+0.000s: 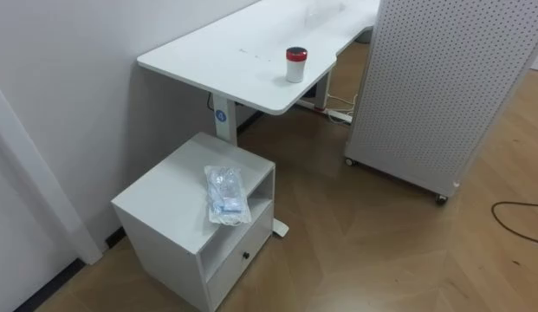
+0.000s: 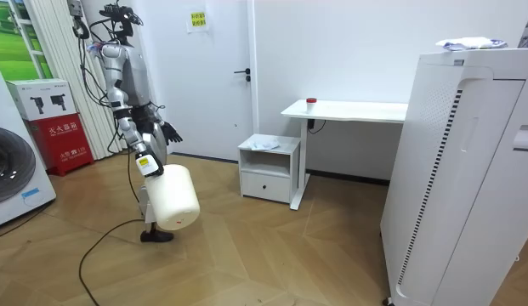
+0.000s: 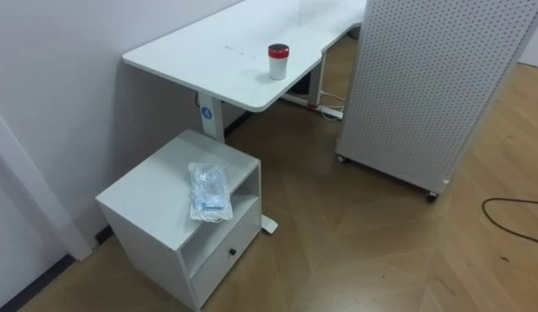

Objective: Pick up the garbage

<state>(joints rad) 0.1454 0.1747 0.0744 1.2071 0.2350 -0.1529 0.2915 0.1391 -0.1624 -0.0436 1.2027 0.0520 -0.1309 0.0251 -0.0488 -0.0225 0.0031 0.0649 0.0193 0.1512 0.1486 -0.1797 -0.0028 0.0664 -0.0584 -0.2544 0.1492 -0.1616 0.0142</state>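
- Rm: wood plank floor [image 1: 355,251], white wall on your left, long white bench [image 1: 225,56] along it.
- On the bench near its front edge: small white cylindrical cup w/ red lid [image 1: 295,64], upright.
- Beside the bench's end sits a low white cabinet w/ open shelf & one drawer [image 1: 160,195].
- Your target: crumpled clear plastic bag w/ blue print [image 1: 226,194]. It lies flat on the cabinet top, at the front edge above the shelf opening. Nothing is touching it.
- Right of the bench: tall white perforated panel on castors [image 1: 433,87], well apart from the cabinet.
- Room view: robot stands by the white door [image 2: 221,76], well off from the cabinet, which is in the room view's middle.
- Left hand [image 2: 165,129] is at waist height, dark fingers spread, holding nothing.
- Right hand [image 2: 145,164] hangs low. A cream cylindrical bin [image 2: 176,200] is held tilted in it. Those fingers are shut.
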